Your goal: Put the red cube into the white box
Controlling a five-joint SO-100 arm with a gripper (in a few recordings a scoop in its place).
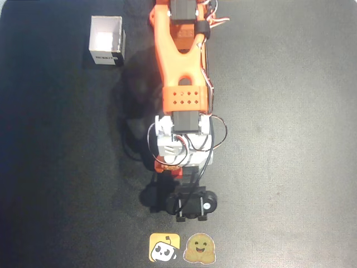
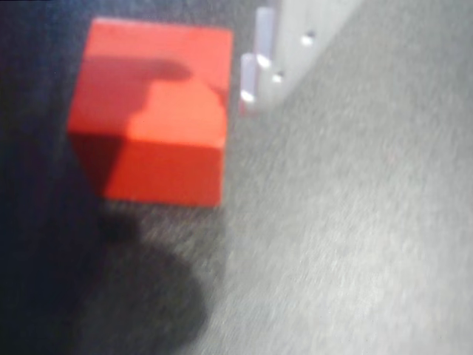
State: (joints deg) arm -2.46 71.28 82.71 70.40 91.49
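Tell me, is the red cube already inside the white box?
No. In the overhead view the box is open and holds nothing, while the wrist view shows the cube sitting on the dark mat.

Overhead view: white box (image 1: 106,40) at upper left of table (image 1: 290,139), standing apart from arm (image 1: 181,72), to its left. Arm runs from top centre down middle of table. Two stickers (image 1: 182,247) side by side at bottom edge, just below arm's lower end.

Wrist view: red cube (image 2: 151,111) on table surface at upper left; gripper finger (image 2: 255,70) just right of cube, contact not discernible. Gripper partly open.
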